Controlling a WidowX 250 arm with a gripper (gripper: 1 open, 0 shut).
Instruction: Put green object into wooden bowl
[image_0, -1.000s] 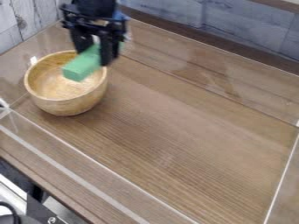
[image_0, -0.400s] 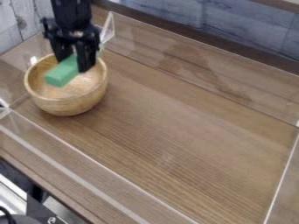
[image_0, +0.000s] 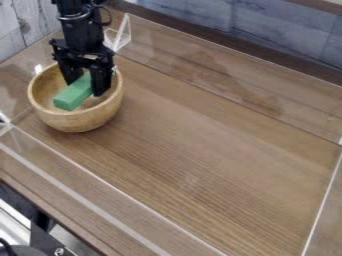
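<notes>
Wooden bowl (image_0: 76, 108): round, light tan, standing near the table's far left corner; thick rim, deep hollow.
Inside the bowl: the green object (image_0: 72, 96), a bright flat block, tilted, its lower end toward the hollow's left side and its upper end up between my fingers.
My claw (image_0: 82, 68): pointing straight down into the bowl's back half, jaws spread apart.
My grip: the fingers stand to either side of the block's upper end; I cannot tell whether either one touches it.
Block relative to claw: directly under and between my fingertips, extending down and left from them.
Table (image_0: 214, 140): brown wood grain, bare across the middle and the whole right side.
Edges: a clear low wall (image_0: 147, 219) runs along the near side and up the right; another clear panel stands just behind the bowl.
Open room: wide to the right of the bowl and toward the near edge; tight at the left and rear, where bowl, panel and table edge sit close.
</notes>
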